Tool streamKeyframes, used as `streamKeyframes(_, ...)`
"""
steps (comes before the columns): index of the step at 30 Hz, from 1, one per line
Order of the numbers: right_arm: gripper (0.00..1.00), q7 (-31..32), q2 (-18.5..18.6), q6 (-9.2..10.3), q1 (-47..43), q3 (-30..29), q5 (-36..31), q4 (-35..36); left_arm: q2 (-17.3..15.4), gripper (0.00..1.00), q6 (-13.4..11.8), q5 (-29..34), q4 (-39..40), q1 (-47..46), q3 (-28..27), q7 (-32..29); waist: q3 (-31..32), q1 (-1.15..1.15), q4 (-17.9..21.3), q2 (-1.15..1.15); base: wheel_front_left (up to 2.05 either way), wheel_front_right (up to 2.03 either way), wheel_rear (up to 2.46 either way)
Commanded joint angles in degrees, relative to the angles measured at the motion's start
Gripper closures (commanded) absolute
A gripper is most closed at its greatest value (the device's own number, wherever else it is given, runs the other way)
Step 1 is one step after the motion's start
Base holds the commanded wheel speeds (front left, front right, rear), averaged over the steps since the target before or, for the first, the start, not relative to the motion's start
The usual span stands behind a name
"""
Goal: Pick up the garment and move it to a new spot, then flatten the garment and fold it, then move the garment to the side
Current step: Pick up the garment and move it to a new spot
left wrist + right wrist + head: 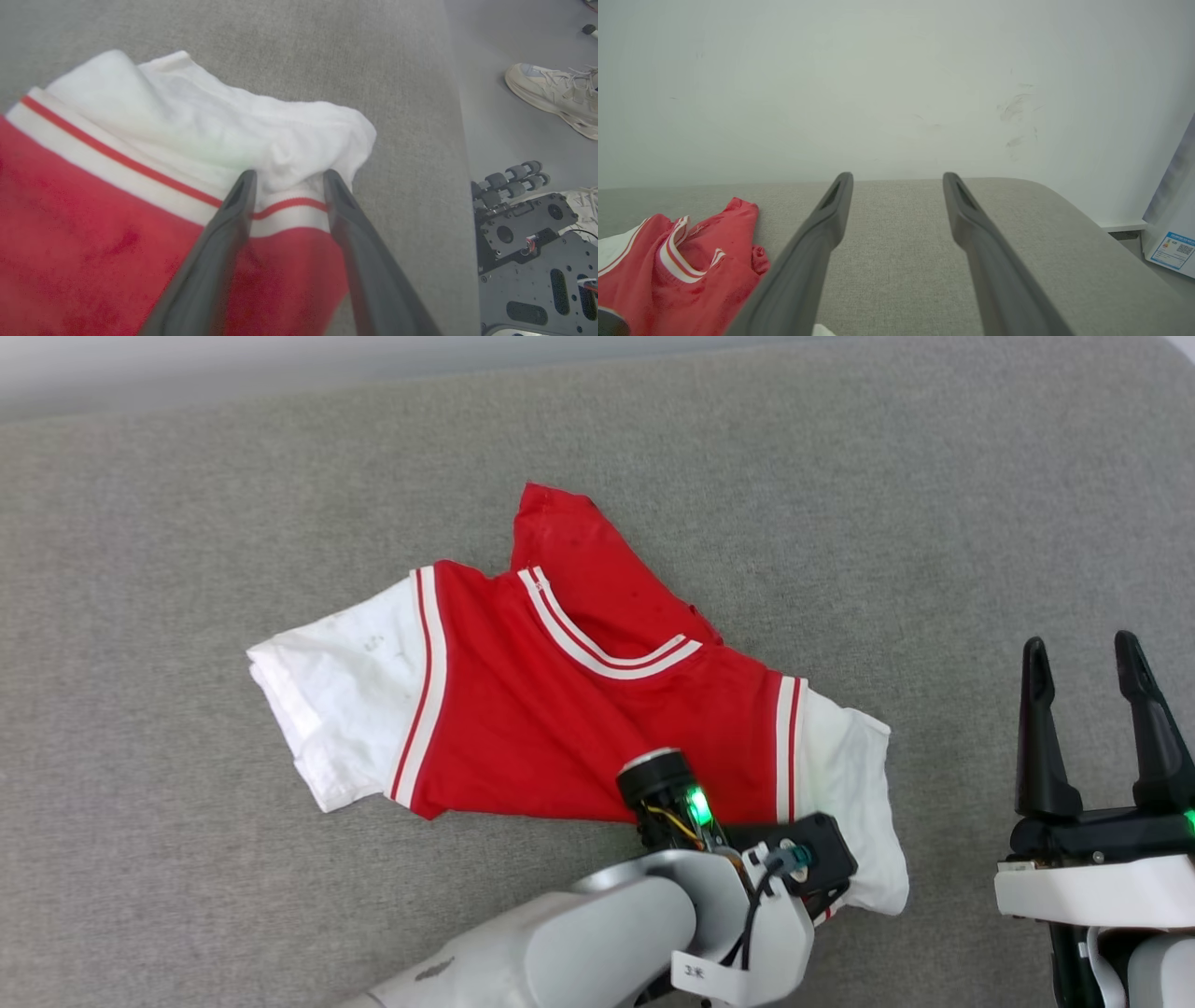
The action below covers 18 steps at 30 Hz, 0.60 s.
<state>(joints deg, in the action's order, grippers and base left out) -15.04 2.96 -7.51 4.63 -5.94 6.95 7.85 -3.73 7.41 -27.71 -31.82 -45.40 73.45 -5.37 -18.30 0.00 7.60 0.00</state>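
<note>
The garment is lying rumpled mid-surface, red body in the middle, one white sleeve out to the left, the other on the near right. The left end effector is down on that near right sleeve, fingers apart, with the striped trim bunched between the tips. The right end effector hangs spread open off to the right, well apart from the fabric.

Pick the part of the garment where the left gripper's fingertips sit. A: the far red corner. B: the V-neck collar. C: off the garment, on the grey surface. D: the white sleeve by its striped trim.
D: the left gripper, fingers apart, meets the garment at its white sleeve, beside the striped trim.
</note>
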Motion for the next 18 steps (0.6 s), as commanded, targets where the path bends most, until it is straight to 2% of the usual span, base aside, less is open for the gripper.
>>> streamKeyframes(1,0.00,-0.2,-0.2,0.04,-0.5,0.0,-0.5,-0.2,0.0,0.00,0.0,-0.5,-0.6,-1.0,-0.1,1.8,1.1,0.00,-0.6,0.00,0.00,0.00,0.00)
streamKeyframes(5,0.00,-0.2,-0.2,0.04,-1.6,-0.5,-0.8,-0.7,0.3,0.00,0.0,-2.5,-2.4,-2.5,-0.8,9.8,3.9,0.00,-1.8,0.00,0.00,0.00,0.00)
streamKeyframes(6,0.00,-0.2,-0.2,0.04,-2.7,-0.5,-1.1,-1.2,0.4,0.00,-1.2,-3.2,-3.0,-2.5,-3.0,15.1,6.1,0.00,-2.8,0.00,0.00,0.00,0.00)
streamKeyframes(7,0.00,-0.2,-0.2,0.04,-3.1,-0.5,-1.1,-1.3,0.4,0.00,-1.9,-3.2,-3.2,-2.3,-3.5,16.3,6.7,0.00,-3.2,0.00,0.00,0.00,0.00)
streamKeyframes(13,0.00,-0.2,-0.1,0.04,-5.4,-0.2,-1.4,-1.9,-2.2,0.00,-7.1,-3.8,-1.9,0.7,-8.3,20.0,10.2,0.00,-4.7,0.00,0.00,0.00,0.00)
streamKeyframes(18,0.00,-0.2,-0.1,0.04,-7.0,-0.3,-1.5,-2.2,-5.9,0.00,-10.2,-4.3,1.3,5.0,-11.9,20.6,12.4,0.00,-5.5,0.00,0.00,0.00,0.00)
